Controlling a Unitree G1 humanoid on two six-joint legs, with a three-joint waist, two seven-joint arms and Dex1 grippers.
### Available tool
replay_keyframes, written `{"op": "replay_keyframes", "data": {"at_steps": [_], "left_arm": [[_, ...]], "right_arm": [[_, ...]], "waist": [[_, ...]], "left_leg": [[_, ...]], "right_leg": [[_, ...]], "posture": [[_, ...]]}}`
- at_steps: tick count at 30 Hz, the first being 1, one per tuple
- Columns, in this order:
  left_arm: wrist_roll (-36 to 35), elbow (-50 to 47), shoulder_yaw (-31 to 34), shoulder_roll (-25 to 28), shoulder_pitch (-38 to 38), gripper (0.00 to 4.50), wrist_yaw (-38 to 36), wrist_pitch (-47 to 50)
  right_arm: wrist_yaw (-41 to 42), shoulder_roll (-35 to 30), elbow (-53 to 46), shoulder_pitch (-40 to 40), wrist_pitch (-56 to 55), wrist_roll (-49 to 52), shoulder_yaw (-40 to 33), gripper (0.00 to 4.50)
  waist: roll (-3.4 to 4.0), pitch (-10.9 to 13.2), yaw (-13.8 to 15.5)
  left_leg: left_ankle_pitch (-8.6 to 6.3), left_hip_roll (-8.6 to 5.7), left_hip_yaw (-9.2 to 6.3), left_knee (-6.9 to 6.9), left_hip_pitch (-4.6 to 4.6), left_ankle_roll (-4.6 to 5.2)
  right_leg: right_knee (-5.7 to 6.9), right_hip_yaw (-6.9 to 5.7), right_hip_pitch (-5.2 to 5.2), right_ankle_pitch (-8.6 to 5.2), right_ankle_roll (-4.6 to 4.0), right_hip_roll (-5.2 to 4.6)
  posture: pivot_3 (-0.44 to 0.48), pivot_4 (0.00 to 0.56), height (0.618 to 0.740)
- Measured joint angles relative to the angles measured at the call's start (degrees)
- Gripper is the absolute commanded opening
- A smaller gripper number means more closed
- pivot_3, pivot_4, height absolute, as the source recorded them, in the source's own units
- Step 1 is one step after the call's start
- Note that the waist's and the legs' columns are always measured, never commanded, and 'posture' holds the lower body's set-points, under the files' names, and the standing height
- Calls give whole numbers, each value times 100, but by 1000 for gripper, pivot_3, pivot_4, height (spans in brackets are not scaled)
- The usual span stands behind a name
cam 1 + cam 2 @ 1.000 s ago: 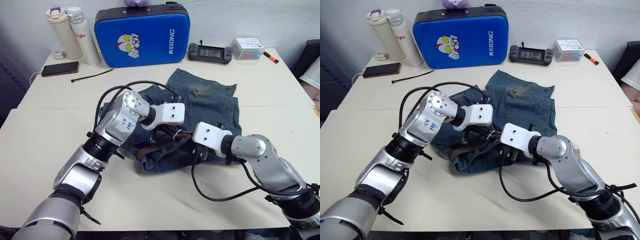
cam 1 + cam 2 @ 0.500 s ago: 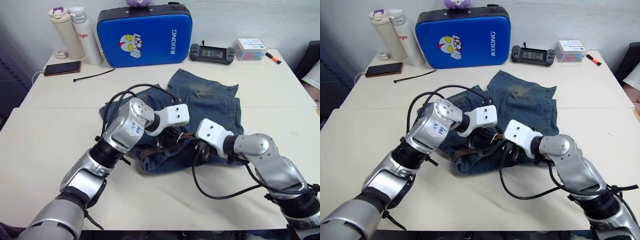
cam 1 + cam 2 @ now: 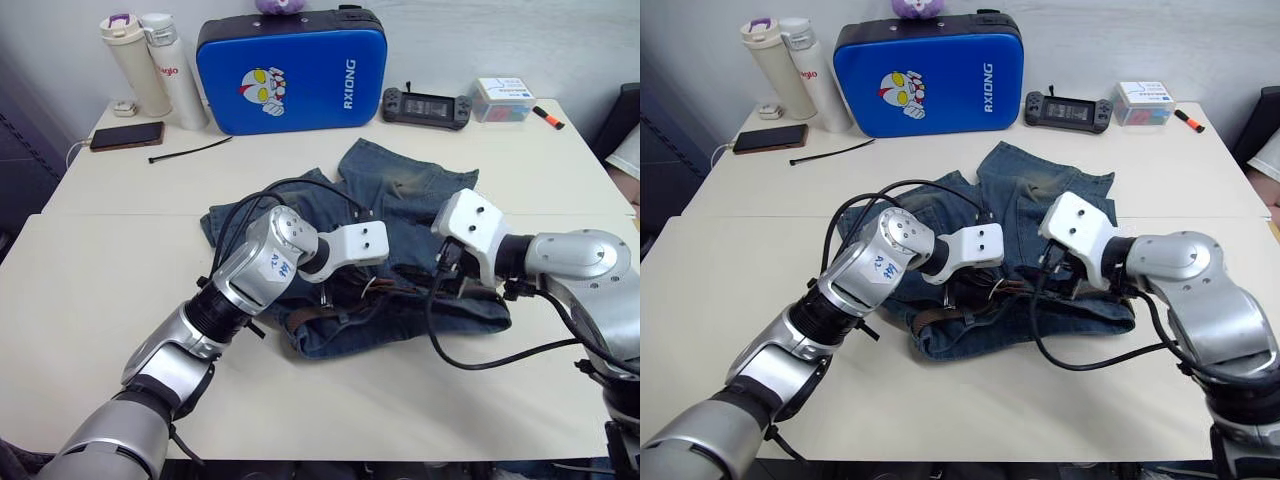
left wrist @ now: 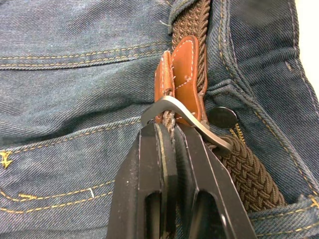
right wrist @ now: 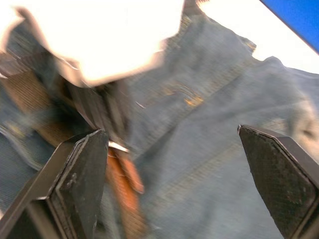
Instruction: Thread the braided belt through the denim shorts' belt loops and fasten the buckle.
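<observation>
Two end effectors over faded blue denim shorts (image 3: 420, 210) on my worktop (image 3: 90, 270): left (image 4: 172, 130) pinches the silver metal buckle (image 4: 192, 122) of the brown braided belt (image 4: 249, 174), right (image 5: 174, 164) gapes wide, so I judge a slipped prong likely.

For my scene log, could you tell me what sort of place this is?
Probably an office or lab: a plain white table against a wall, holding flasks, a phone, a handheld game console and the denim shorts.
</observation>
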Motion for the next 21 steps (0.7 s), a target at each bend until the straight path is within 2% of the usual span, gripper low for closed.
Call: {"op": "replay_keyframes", "data": {"at_steps": [5, 8, 15, 19, 21], "left_arm": [[-48, -69, -20, 4, 0, 0, 76, 87], [-85, -130, -30, 7, 0, 0, 123, 135], [-177, -134, -31, 37, 0, 0, 164, 163], [-200, -134, -32, 46, 0, 0, 207, 169], [-207, -134, -32, 49, 0, 0, 238, 165]], "right_arm": [[-202, -64, 861, 495, -1381, -824, 773, 4420], [-229, 4, 1151, 576, -1917, -1053, 957, 4420], [-207, 63, 1179, 576, -2204, -1182, 967, 4420], [-213, 205, 1180, 572, -2246, -1237, 1049, 3223], [-186, 336, 1179, 571, -2236, -1226, 1132, 2346]], "waist": [[0, 0, -8], [0, 0, -15], [0, 0, -13], [0, 0, -16], [0, 0, -16]], "left_leg": [[0, 1, 3, -1, 0, 0], [0, 2, 5, -1, 0, 0], [0, 3, 5, 0, 0, 0], [0, 4, 5, 0, 1, 0], [0, 4, 5, 0, 1, 0]], "right_leg": [[1, -1, -2, 0, 0, 0], [2, -2, -3, 0, 0, 2], [0, -3, -2, 0, 0, 3], [0, -3, -2, 0, 0, 3], [0, -3, -2, 0, 0, 2]], "posture": [[0, 150, 677], [0, 150, 677], [0, 150, 677], [0, 150, 677], [0, 150, 677]]}}
